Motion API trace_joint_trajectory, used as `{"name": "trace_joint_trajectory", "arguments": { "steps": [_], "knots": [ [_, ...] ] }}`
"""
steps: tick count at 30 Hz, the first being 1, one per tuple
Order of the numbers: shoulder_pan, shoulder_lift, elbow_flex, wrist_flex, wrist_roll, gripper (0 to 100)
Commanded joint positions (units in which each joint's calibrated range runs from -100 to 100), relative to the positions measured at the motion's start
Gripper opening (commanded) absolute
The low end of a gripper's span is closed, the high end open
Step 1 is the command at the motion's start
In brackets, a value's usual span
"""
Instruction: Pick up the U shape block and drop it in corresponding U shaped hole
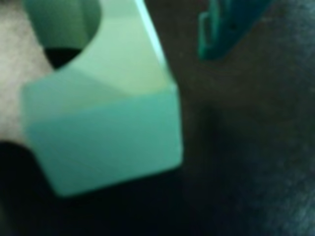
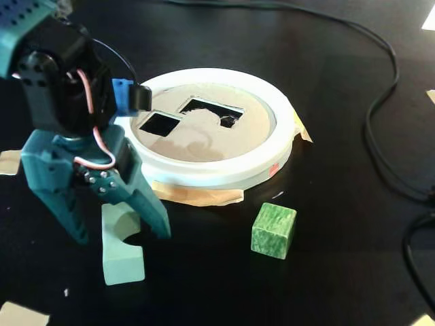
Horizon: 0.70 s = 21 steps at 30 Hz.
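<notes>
The U shape block [image 2: 123, 257] is pale mint green and lies flat on the black table, its notch facing right in the fixed view. My teal gripper [image 2: 121, 235] stands open over it, one finger on each side and neither pressing it. In the wrist view the block [image 1: 106, 132] fills the left half, with one teal finger [image 1: 224, 27] apart from it at the upper right. The U shaped hole [image 2: 207, 111] is a dark cutout in the tan, white-rimmed disc [image 2: 224, 173] behind the gripper.
A smaller square cutout [image 2: 160, 123] sits left of the U shaped hole in the disc. A darker marbled green cube [image 2: 274, 231] stands right of the block. Tan tape [image 2: 197, 195] sticks out under the disc. Black cables [image 2: 372, 109] run along the right side.
</notes>
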Motion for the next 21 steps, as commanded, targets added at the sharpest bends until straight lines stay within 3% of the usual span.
{"name": "trace_joint_trajectory", "arguments": {
  "steps": [1,17,21],
  "knots": [
    [0.4,-0.5,-3.7,0.6,0.3,81],
    [1.9,-0.1,-4.1,0.1,-0.1,80],
    [1.9,0.1,-4.3,0.2,-0.1,69]
  ]
}}
